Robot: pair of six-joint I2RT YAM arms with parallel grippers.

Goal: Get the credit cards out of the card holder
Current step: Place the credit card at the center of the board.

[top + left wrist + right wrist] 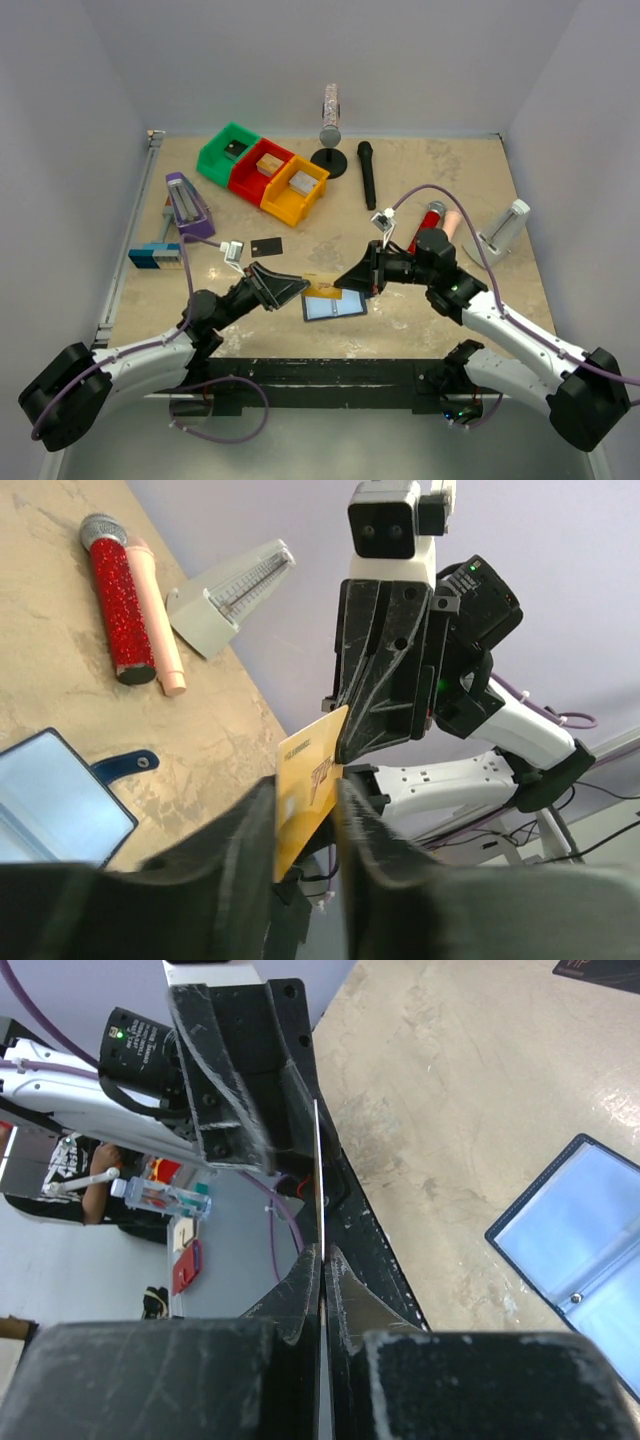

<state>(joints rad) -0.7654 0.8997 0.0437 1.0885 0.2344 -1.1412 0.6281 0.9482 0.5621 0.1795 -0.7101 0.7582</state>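
Observation:
The tan-gold credit card (322, 283) hangs in the air between both grippers, above the open dark blue card holder (333, 305). My right gripper (347, 281) is shut on the card's right edge; in the right wrist view the card (318, 1180) shows edge-on, pinched at my gripper (322, 1256). My left gripper (302, 289) is open, its jaws on either side of the card (305, 790) with a gap showing on one side. The card holder (50, 805) (580, 1250) lies flat with its pale pockets up. A black card (266, 245) lies on the table behind. No silvery grey card shows.
Green, red and yellow bins (262, 174) stand at the back left. A purple stapler-like object (187, 205) and a blue-and-grey block (155, 255) are at the left. A black microphone (367, 172), a red glitter microphone (430, 222) and a white metronome (505, 228) lie to the right.

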